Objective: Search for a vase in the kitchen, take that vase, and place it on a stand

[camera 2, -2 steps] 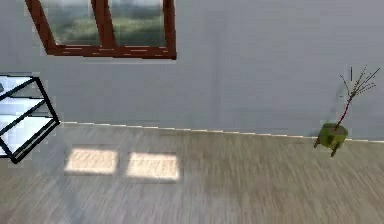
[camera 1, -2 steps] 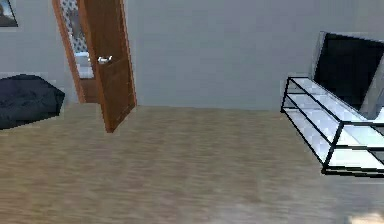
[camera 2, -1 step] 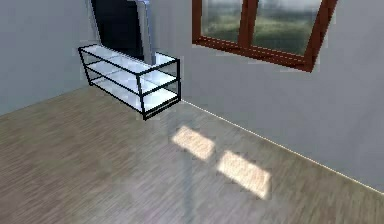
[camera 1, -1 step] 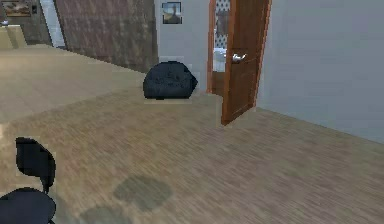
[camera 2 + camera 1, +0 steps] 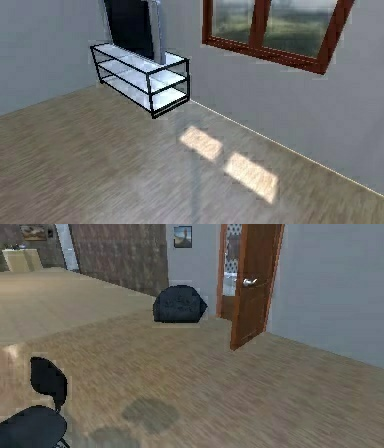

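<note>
Evidently I'm at the search step: vase yet to find, stand point(image 5: 168, 64) nearby; pincer's state I cannot tell.

I see a home living room: wooden floor point(image 5: 90, 160), a television point(image 5: 132, 25) on a stand point(image 5: 140, 72), a beanbag point(image 5: 180, 304), a brown door point(image 5: 252, 284).

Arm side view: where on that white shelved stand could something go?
The black-framed white shelved stand has bare top right of the dark flat screen, and both lower shelves look bare. The screen crowds the rest.
</note>
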### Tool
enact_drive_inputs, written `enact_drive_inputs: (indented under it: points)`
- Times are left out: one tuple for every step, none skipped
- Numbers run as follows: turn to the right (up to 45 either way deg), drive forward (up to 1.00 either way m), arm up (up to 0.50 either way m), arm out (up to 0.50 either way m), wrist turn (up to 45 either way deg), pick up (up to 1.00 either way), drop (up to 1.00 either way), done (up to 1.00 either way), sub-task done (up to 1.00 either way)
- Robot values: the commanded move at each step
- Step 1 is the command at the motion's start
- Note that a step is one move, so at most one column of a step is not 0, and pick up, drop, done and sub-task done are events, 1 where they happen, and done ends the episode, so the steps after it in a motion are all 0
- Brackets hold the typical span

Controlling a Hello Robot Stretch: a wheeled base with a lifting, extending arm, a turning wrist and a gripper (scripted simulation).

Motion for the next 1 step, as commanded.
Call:
enact_drive_inputs:
  points:
    - [0.0,0.95,0.0,0.0,0.0,0.0,0.0,0.0,0.0]
